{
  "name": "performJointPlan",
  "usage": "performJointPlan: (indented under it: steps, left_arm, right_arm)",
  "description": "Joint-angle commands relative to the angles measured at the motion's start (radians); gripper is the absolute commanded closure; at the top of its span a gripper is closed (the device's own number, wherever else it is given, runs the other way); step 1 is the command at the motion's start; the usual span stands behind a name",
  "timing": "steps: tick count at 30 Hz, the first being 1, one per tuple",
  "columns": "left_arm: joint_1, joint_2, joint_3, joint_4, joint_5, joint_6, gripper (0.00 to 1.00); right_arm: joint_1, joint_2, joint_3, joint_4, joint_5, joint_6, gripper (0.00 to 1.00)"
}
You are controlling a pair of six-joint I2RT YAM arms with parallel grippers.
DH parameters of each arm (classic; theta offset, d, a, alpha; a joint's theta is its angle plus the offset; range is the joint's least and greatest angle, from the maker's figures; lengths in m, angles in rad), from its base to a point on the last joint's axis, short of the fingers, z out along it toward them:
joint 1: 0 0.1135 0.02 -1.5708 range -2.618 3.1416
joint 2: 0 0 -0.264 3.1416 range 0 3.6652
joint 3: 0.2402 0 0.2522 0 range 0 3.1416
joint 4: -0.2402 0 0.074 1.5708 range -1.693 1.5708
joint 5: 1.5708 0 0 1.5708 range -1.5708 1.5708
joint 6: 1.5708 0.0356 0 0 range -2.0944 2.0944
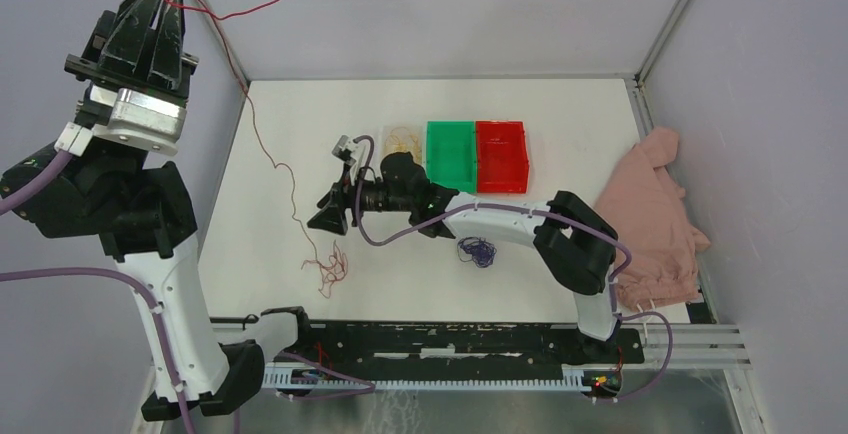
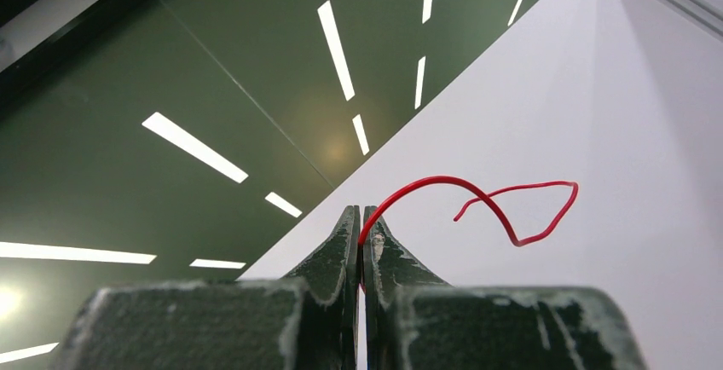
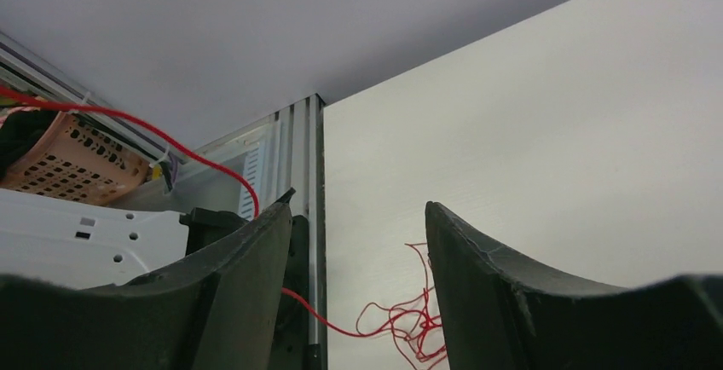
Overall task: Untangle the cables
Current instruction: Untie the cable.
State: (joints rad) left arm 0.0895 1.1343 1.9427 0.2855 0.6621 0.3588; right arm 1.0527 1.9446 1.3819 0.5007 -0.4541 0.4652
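White bench [image 1: 560, 114] carries thin red wire [image 1: 328, 266], likely light and limp, left claw [image 2: 359, 212] clamped on its raised end, right claw [image 3: 358, 210] apart near the tangle, best pinched there.

This is a robotics lab test cell. A white table [image 1: 290, 154] is boxed in by plain pale panels [image 1: 450, 14] on its far side and both flanks. The panels are held in aluminium frame posts [image 1: 672, 16] at the table's far corners. A black mounting rail [image 1: 450, 339] runs along the table's near edge and carries the left arm [image 1: 175, 294] and the right arm [image 1: 500, 222], with lilac hoses [image 1: 100, 276] routed along them. A green bin [image 1: 451, 154] and a red bin [image 1: 501, 157] sit side by side on the table. A pink cloth [image 1: 655, 214] lies at its right edge and a red cable [image 1: 328, 266] toward its left. Above the table is a dark ceiling with strip lights [image 2: 194, 147].
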Motion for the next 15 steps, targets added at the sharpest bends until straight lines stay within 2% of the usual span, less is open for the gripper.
performJointPlan:
  steps: [1,9,15]
  left_arm:
    - [0.003,-0.012,-0.041,-0.006,-0.002,0.005,0.97]
    - [0.003,-0.008,-0.059,-0.005,0.005,0.034,0.97]
    - [0.004,-0.013,-0.083,-0.006,0.010,0.052,0.97]
  right_arm:
    - [0.013,0.012,0.096,0.095,-0.053,0.055,0.34]
    - [0.015,0.006,0.075,0.123,-0.048,0.086,0.36]
    - [0.002,-0.095,-0.045,0.067,0.023,0.013,0.27]
